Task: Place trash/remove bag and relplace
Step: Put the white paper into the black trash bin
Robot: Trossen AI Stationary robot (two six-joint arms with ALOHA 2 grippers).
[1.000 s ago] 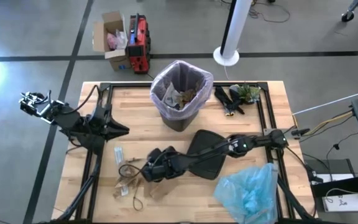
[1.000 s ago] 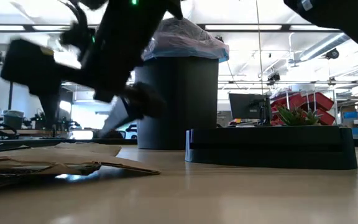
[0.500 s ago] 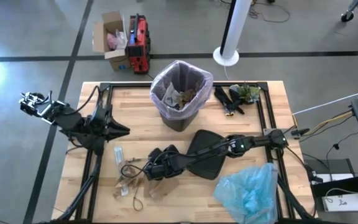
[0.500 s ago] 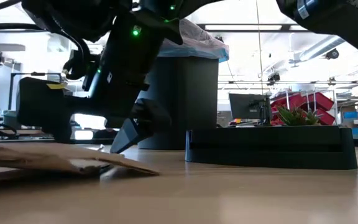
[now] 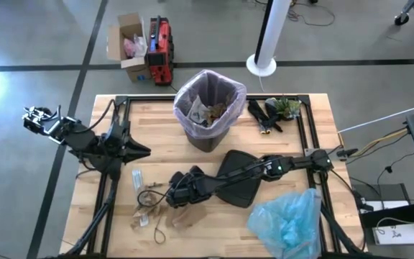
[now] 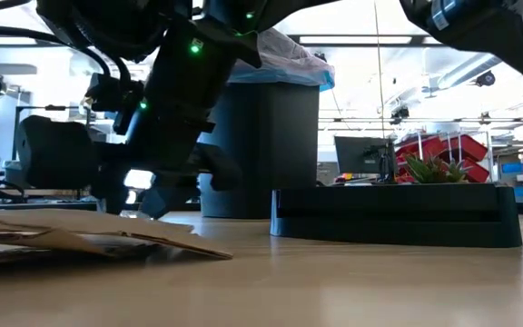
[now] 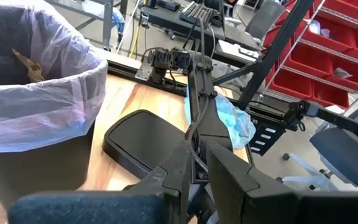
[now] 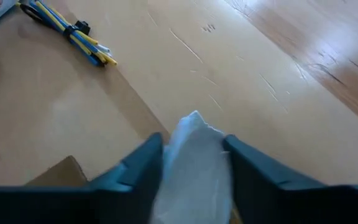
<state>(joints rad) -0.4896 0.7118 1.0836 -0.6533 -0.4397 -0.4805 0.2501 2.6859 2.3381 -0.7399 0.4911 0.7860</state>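
The surface [image 5: 160, 155] is pale planked wood, smooth with fine scratches. The bin [image 5: 207, 133] is matt black plastic under a thin, filmy pink liner [image 5: 208, 80]. Brown paper [image 8: 55, 118] looks matt; the blue bag [image 5: 287, 219] is crinkly plastic.

A light wooden table [image 5: 157, 155] edged by a black frame is seen. On it are set a lined black bin [image 5: 208, 115], a flat black lid [image 5: 237, 178], a light blue bag [image 5: 287, 221], scattered trash [image 5: 153, 208], and what may be black-and-green tools [image 5: 273, 111].
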